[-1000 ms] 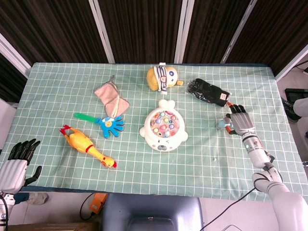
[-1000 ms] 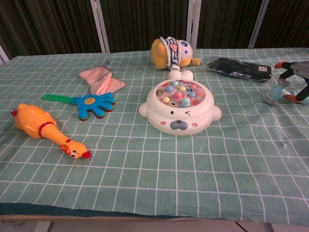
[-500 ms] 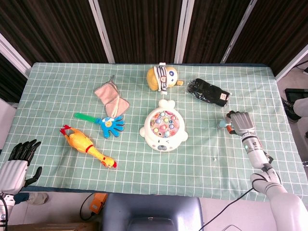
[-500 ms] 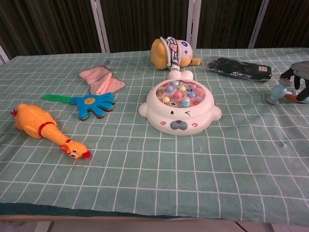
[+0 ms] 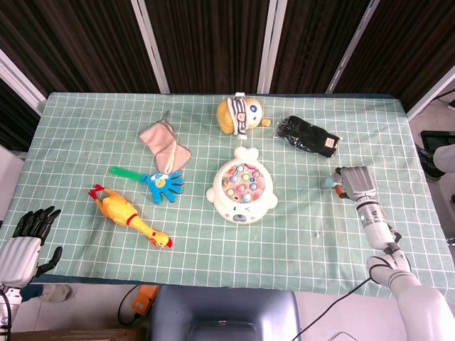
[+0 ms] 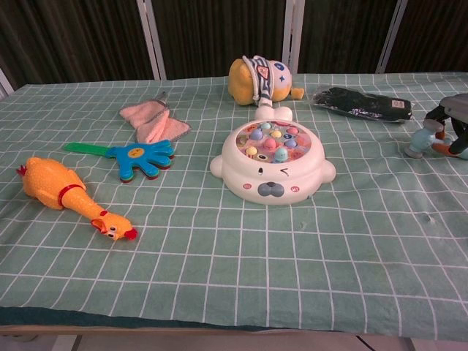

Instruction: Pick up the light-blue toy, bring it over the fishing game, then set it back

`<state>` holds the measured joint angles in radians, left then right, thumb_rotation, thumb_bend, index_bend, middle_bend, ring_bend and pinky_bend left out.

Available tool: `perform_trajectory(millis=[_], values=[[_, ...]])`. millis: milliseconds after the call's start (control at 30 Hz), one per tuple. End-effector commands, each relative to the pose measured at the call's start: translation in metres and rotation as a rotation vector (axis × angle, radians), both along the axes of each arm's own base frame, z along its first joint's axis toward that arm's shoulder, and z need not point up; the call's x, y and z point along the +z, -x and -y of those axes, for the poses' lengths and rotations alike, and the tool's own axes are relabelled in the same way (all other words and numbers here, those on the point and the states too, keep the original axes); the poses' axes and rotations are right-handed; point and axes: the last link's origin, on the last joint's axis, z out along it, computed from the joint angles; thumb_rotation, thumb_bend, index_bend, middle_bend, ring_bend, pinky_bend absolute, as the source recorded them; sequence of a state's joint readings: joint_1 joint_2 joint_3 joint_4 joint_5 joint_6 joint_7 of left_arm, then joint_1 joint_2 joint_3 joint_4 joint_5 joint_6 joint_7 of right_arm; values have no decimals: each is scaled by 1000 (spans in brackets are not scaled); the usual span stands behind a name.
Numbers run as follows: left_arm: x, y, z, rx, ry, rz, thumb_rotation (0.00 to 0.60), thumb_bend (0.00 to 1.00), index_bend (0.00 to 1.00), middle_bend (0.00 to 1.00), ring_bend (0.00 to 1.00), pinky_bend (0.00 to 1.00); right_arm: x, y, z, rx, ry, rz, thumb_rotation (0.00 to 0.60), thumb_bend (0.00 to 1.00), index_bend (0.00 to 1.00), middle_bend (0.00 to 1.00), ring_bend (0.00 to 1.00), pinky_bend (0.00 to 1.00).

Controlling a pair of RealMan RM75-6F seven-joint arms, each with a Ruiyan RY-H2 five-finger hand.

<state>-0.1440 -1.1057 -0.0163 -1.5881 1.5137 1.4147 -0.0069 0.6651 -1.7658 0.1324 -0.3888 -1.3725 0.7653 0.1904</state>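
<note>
Setting: a table under a green checked cloth [image 5: 306, 234], dark slatted panels behind it.

Blue toy: the little light-blue toy [image 6: 423, 140] sits on the cloth way over on the right side, well apart from the fishing game [image 5: 242, 190] in the middle.

Right hand: the right hand [image 5: 357, 183] is draped over the toy, fingers curled down around it. I'd call that a grip, though from above most of the toy is hidden under the hand.

What changed: a second ago those fingers were stretched out flat past the toy; now they've folded in over it. The toy itself hasn't budged and looks to be sitting on the cloth, so no lift yet.

What that means: looks like the grasp just landed. Lifting and carrying it over the game are both to come.

Left hand: the left hand [image 5: 25, 238] hangs off the near left table edge, fingers loosely apart, holding nothing.

Other stuff: rubber chicken [image 5: 128, 215], hand-shaped clapper [image 5: 153, 182], pink cloth [image 5: 165, 145], plush duck [image 5: 242, 114], black glove [image 5: 308, 136].
</note>
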Motion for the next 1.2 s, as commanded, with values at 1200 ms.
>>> perform_trajectory(millis=[1200], values=[[1,0,1,0,5,4,600,413,51,30,0,23,27,-11,7,37,89,114,600,528,1000,694,748,878]])
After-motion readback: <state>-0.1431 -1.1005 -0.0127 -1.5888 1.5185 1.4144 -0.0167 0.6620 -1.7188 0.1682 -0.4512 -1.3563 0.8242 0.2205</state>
